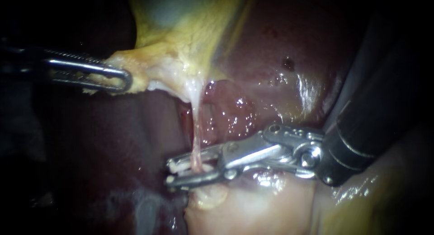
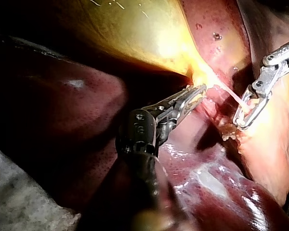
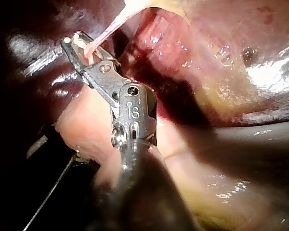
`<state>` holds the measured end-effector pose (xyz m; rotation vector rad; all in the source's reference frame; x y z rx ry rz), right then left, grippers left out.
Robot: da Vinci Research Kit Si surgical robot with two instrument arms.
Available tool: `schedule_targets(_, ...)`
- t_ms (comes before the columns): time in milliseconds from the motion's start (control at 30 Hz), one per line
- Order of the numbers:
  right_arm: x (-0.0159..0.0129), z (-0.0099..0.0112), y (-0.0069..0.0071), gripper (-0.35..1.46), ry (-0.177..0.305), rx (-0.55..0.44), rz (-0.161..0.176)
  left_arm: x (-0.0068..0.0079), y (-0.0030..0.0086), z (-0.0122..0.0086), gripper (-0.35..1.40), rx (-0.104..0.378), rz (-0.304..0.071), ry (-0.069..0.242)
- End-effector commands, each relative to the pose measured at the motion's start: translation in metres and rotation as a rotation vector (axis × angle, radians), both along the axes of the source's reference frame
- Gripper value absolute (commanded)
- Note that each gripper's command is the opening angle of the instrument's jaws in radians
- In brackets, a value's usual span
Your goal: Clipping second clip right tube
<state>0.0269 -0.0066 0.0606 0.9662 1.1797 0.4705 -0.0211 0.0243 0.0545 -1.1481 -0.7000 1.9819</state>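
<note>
the left instrument (image 1: 118, 79) comes in from a dark edge where most of its shaft is lost. its pincer is closed onto the pale yellow fringe of the gallbladder (image 1: 181, 31), with tissue showing through the slot of the near jaw. the far jaw is mostly covered by that tissue.

a single thin, pale pink tube (image 1: 196, 126) hangs stretched from that fringe across the dark red liver (image 1: 271, 58). only this one tube can be made out, so which tube it is stays unclear.

the right instrument (image 1: 181, 171) reaches in from the right, its thick shaft cut off at the edge. its pincer stands a little open and straddles the tube low down, with a gap visible between the jaws. small whitish bits sit at the jaw tips, and whether they are a clip cannot be told. the tube's lower end vanishes behind the jaws, near a mound of pale tissue (image 1: 244, 208).
</note>
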Motion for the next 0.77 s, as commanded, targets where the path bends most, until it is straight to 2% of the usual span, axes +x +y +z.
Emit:
schedule_targets(33, 0.0000, 0.0000, 0.0000, -0.31, 0.000, 0.006, -0.003, 0.0000, 0.0000, 0.0000, -0.35, 0.000, -0.001, 0.001)
schedule_targets(267, -0.0003, 0.0002, 0.0001, -0.35, -0.024, 0.079, -0.012, 0.0000, 0.0000, 0.0000, -0.35, 0.000, -0.001, 0.001)
schedule_targets(767, -0.0003, 0.0004, 0.0002, -0.35, -0.027, 0.075, -0.025, 0.0000, 0.0000, 0.0000, -0.35, 0.000, 0.000, 0.000)
